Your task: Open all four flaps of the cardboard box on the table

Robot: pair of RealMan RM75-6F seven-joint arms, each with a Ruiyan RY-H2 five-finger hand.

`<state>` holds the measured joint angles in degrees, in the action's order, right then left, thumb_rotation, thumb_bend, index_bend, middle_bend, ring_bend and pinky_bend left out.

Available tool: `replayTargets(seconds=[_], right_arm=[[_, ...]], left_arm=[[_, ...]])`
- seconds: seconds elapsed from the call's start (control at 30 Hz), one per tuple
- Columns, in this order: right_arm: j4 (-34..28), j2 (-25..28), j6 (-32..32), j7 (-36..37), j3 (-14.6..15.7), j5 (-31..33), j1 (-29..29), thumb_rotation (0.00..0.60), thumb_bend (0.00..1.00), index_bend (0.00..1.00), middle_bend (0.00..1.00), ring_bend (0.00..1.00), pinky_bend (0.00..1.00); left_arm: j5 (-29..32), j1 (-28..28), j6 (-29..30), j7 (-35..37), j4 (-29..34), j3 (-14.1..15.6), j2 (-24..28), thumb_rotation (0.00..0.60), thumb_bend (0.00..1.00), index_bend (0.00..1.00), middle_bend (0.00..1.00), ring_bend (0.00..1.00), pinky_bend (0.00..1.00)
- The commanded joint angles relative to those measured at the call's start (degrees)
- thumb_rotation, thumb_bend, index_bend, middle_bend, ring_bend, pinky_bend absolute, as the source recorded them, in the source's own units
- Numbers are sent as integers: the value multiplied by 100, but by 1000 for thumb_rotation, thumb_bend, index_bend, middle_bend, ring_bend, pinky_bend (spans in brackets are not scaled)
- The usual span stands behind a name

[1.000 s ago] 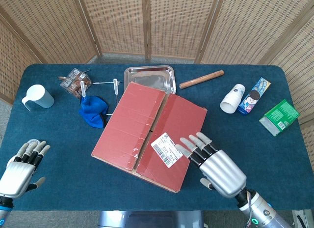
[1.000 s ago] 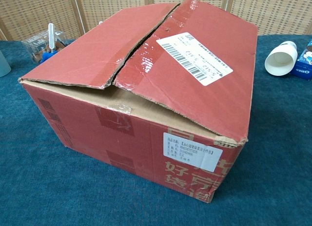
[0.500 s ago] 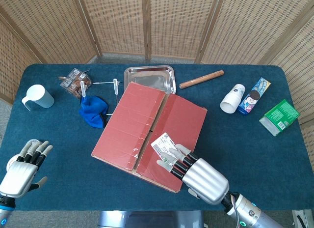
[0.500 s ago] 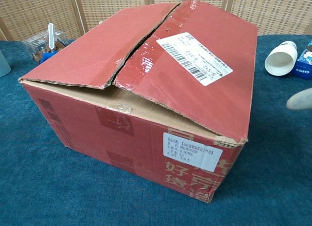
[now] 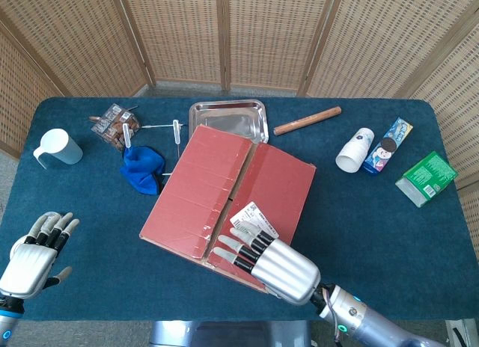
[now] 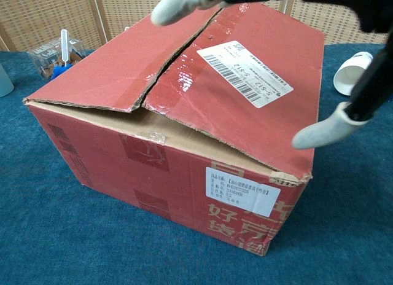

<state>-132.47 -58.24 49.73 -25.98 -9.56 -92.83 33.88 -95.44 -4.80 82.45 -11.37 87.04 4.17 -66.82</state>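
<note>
right hand (image 5: pixel 263 259) over box (image 5: pixel 217 190) (flaps closed)

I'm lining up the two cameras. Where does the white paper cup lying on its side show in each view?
Head view: white paper cup lies right of the cardboard box, beside the blue snack box.
Chest view: at the right edge, behind the box, partly hidden by the right hand.
Shared landmark: the white shipping label on the box top.

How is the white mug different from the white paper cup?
The white mug stands upright, while the paper cup lies on its side. The mug has a handle; the paper cup has none. The mug sits at the table's left end, the paper cup towards the right, beside a snack box. Both are white.
</note>
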Motion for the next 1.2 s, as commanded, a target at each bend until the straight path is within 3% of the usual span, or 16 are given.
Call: replayTargets(seconds=[0.03,0.63,1.2], right_arm=[[56,-232,-69,-225,-38,174,135,600,70,0,0,0,0],[80,-1146,20,-1024,-92,904,589,600,171,0,0,0,0],[360,-2136,469,-2084,38,1431,895,600,190,0,0,0,0]], left_arm=[[35,-6,-17,-2,-33,-12,-23,600,100,0,0,0,0],[103,-45,-33,0,-137,-36,-107,600,99,0,0,0,0],[121,-61,-37,27,-126,-15,-107,600,100,0,0,0,0]])
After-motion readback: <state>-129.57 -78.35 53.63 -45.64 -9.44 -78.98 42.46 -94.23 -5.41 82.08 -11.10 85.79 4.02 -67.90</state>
